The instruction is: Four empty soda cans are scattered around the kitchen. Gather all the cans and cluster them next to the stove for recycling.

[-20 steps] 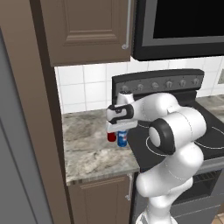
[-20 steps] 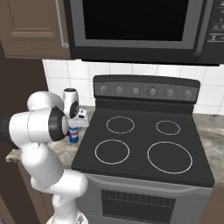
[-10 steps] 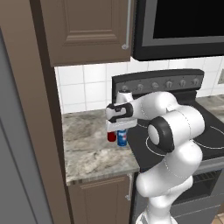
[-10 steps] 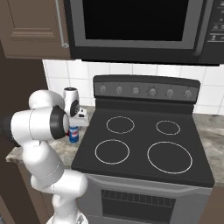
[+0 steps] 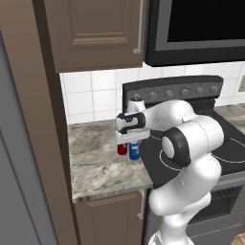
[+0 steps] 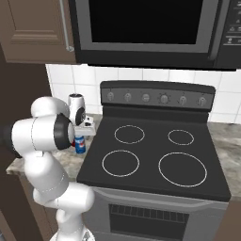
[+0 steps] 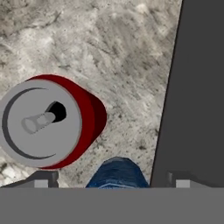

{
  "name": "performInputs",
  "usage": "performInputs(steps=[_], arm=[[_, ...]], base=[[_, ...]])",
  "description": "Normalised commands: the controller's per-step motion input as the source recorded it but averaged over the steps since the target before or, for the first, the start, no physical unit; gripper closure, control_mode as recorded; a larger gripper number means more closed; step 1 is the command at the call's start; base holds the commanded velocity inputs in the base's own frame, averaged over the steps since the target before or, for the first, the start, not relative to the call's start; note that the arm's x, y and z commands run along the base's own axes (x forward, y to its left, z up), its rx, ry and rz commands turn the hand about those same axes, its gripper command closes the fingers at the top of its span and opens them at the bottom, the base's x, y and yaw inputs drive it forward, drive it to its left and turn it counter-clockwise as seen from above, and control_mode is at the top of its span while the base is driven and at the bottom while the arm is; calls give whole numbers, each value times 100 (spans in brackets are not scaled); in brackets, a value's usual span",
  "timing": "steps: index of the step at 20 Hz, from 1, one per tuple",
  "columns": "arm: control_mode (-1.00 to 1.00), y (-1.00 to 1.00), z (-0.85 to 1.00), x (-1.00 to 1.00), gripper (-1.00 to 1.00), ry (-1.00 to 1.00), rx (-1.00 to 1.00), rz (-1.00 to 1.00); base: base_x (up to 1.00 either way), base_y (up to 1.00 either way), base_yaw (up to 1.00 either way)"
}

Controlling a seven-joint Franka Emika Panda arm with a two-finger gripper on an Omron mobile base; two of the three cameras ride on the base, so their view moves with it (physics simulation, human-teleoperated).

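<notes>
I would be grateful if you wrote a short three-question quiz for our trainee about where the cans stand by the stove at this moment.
1. True or false: the red can stands upright on the granite counter.
2. Which surface is the blue can on? A) the stove's glass top B) the counter beside the stove C) the cabinet shelf
3. Fill in: the gripper hangs above the blue can with its jaws ____.

Key: 1 true. 2 B; it stands beside the red can, close to the stove's left edge. 3 open; the fingertips stand apart on either side of the can, not touching it.
</notes>
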Motion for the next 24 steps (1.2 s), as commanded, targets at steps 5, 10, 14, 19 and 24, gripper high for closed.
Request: performInputs(steps=[5, 10, 14, 19, 24], arm=[[-100, 0, 4, -4, -100, -8, 0, 0], [-100, 0, 26, -19, -100, -14, 0, 0], [-100, 0, 43, -30, -100, -18, 0, 1], [-100, 0, 48, -42, -100, -12, 0, 0], [-100, 0, 41, -44, -100, -5, 0, 0]], base=[[0, 0, 0], [0, 0, 0], [0, 0, 0], [0, 0, 0], [0, 0, 0]])
